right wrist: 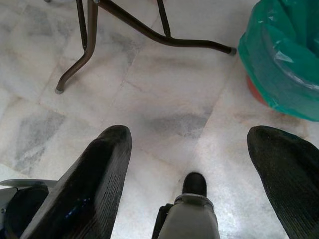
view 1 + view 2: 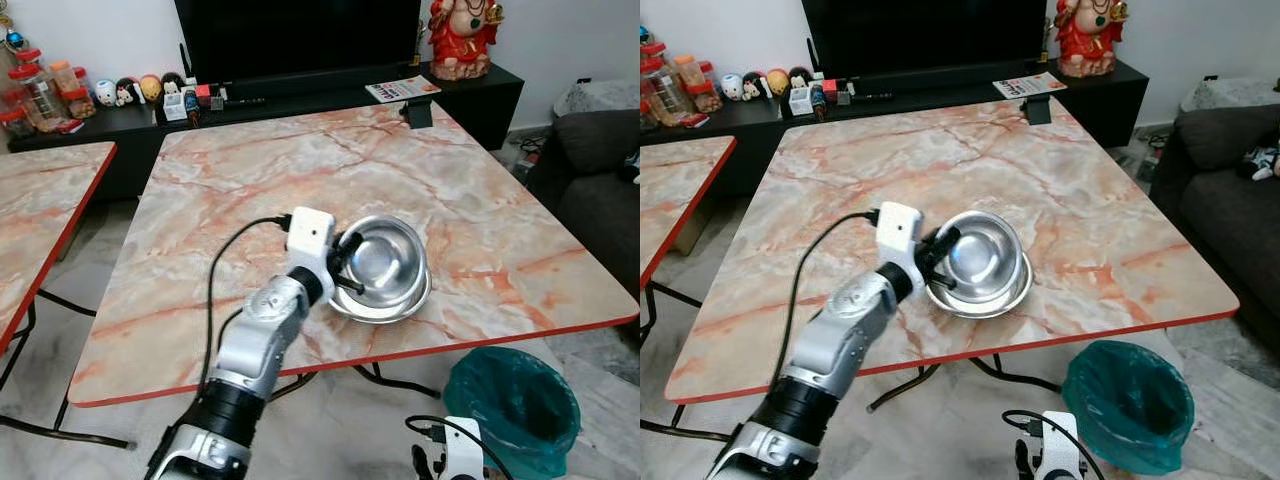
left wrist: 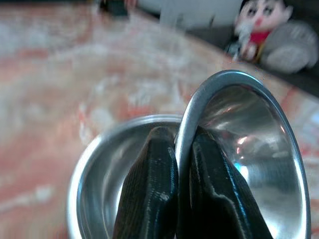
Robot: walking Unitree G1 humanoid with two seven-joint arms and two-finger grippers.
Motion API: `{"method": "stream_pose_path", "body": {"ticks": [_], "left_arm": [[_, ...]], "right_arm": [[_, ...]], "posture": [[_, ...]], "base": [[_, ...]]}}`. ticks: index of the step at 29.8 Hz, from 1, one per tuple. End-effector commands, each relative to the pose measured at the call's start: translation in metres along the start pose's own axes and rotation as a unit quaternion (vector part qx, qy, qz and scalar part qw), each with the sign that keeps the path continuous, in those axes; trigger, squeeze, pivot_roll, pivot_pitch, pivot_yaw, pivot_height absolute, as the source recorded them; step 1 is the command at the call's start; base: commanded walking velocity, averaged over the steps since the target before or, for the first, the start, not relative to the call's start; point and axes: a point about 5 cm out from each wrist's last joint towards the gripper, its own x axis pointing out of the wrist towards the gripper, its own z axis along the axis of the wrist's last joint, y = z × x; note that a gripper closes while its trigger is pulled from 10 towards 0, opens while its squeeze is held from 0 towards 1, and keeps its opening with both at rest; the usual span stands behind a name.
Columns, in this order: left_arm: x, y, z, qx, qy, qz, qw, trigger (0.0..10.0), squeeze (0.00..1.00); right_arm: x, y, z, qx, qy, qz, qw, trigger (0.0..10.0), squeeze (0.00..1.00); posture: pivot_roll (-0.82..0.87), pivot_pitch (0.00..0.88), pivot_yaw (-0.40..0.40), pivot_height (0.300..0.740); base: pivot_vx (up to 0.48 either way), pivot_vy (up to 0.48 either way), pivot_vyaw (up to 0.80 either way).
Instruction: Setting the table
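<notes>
Two steel bowls are near the front right of the marble table (image 2: pixel 300 170). The upper bowl (image 2: pixel 385 250) is held tilted in the air above the lower bowl (image 2: pixel 392 306). My left gripper (image 2: pixel 345 266) is shut on the upper bowl's near rim, one finger inside and one outside. In the left wrist view the fingers (image 3: pixel 149 189) pinch the thin rim of the upper bowl (image 3: pixel 249 149), with the lower bowl (image 3: pixel 99 164) under them. My right gripper (image 1: pixel 192 149) hangs open low over the floor, below the table's front edge, holding nothing.
A bin with a green bag (image 2: pixel 515 405) stands on the floor at the front right. A dark sofa (image 2: pixel 600 190) is to the right and a second marble table (image 2: pixel 40 210) to the left. A small black object (image 2: pixel 418 112) stands at the table's far edge. Table legs (image 1: pixel 89 45) cross the tiled floor.
</notes>
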Motion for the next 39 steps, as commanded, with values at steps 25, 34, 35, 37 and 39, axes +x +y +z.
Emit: {"method": "stream_pose_path", "body": {"ticks": [25,34,35,37,39], "left_arm": [[0.018,0.012,0.011,-0.123,0.025,0.056,0.99,10.0,0.0],[0.024,0.006,0.006,-0.122,0.05,0.046,0.99,10.0,0.0],[0.024,0.006,0.006,-0.121,0.05,0.046,0.99,10.0,0.0],[0.025,0.005,0.007,-0.122,0.047,0.045,0.99,10.0,0.0],[0.026,0.005,0.008,-0.122,0.046,0.045,0.99,10.0,0.0]], "right_arm": [[0.0,0.004,-0.004,0.01,0.004,0.0,1.0,10.0,0.0],[0.0,0.005,-0.004,0.01,0.004,0.001,1.0,10.0,0.0],[0.0,0.005,-0.004,0.011,0.004,0.001,1.0,10.0,0.0],[-0.001,0.005,-0.004,0.011,0.005,0.0,1.0,10.0,0.0],[-0.001,0.005,-0.005,0.011,0.005,0.0,1.0,10.0,0.0]], "posture": [[0.01,0.0,0.097,0.728],[0.0,0.0,0.1,0.728],[0.0,0.0,0.1,0.728],[0.0,0.0,0.1,0.728],[0.0,0.0,0.1,0.728]], "base": [[0.0,0.0,0.0],[0.0,0.0,0.0],[0.0,0.0,0.0],[0.0,0.0,0.0],[0.0,0.0,0.0]]}}
